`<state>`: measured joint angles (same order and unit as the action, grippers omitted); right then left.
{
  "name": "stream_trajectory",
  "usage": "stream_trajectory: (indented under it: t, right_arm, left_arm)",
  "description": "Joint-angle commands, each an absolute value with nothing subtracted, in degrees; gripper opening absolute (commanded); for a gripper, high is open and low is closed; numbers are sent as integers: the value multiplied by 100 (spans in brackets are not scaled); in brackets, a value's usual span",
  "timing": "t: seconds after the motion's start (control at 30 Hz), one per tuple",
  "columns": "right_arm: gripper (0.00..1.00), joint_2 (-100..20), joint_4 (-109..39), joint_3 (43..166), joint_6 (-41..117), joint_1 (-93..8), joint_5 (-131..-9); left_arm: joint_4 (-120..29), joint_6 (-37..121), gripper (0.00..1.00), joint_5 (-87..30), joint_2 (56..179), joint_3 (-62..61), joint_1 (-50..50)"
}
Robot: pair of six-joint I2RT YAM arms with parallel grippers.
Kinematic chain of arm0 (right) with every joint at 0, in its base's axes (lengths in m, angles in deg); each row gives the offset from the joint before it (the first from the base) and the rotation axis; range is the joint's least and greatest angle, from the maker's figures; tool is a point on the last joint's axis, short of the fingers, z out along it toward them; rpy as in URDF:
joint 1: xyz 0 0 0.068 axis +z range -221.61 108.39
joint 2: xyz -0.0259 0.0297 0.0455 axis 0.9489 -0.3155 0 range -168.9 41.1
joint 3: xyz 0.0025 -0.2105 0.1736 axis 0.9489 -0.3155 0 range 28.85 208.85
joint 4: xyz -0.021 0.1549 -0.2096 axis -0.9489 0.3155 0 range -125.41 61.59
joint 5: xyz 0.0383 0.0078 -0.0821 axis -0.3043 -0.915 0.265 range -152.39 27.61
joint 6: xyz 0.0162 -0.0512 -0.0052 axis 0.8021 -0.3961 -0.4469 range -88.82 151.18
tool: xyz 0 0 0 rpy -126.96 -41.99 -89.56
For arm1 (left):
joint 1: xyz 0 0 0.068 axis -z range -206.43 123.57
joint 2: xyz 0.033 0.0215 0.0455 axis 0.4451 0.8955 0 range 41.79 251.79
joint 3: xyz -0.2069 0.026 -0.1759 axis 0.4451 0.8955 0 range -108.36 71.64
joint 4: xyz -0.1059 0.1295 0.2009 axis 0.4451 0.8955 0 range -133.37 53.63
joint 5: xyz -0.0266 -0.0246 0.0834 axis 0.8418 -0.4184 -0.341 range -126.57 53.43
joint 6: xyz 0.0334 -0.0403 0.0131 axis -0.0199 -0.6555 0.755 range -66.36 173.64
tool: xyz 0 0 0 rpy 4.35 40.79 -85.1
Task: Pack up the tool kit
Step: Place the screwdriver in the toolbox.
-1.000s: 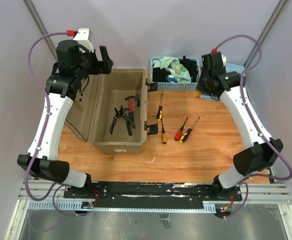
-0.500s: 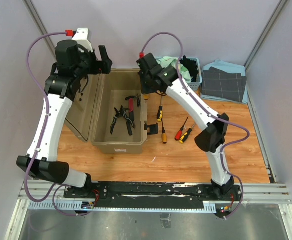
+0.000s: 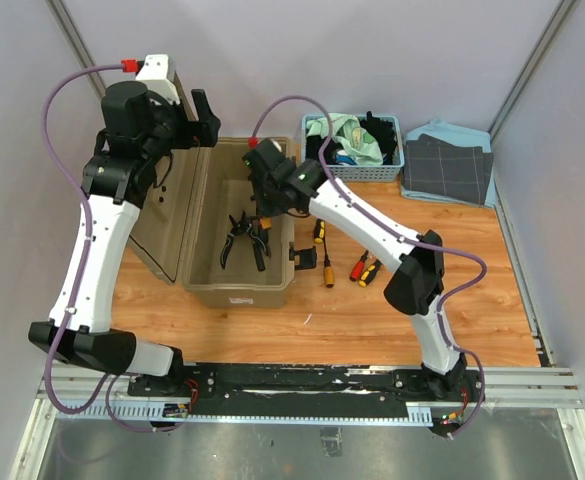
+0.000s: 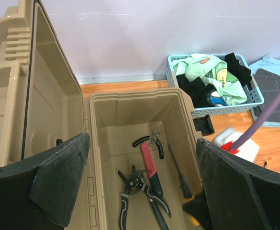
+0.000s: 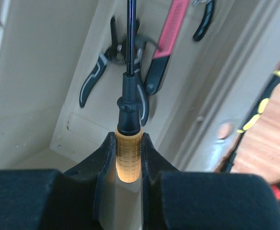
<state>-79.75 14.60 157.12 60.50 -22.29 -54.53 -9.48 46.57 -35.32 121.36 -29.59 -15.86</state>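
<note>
Swinging in from the far corner, my right gripper point(image 5: 128, 143) clamps a screwdriver point(image 5: 128, 115) over the open toolbox point(image 3: 237, 291); pliers point(image 4: 139, 188) and hammer point(image 4: 150, 163) are in, more screwdrivers point(image 3: 357, 267) wait on the bench point(image 3: 472, 290), my left gripper point(image 4: 142, 139) gapes empty

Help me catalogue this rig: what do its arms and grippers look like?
The left arm and right arm have white tubular links and black joint housings. A purple cable with a red connector loops along each. The left gripper and right gripper have broad black fingers.
</note>
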Motion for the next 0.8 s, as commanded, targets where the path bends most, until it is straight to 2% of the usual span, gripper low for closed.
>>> stream_trajectory:
  t: [0.0, 0.5, 0.77]
  right_arm:
    - [1, -8081, 974, 15240, 6366, -1845, -5291]
    - [1, -9250, 770, 15374, 6477, -1808, -4910]
    - [1, -9696, 849, 15556, 6491, -1814, -5101]
  left_arm:
    - [-1076, 4582, 97, -3546, 11961, -2920, -1632]
    - [-1111, 4556, 97, -3558, 11813, -2838, -1639]
    - [-1129, 4539, 97, -3551, 11838, -2826, -1632]
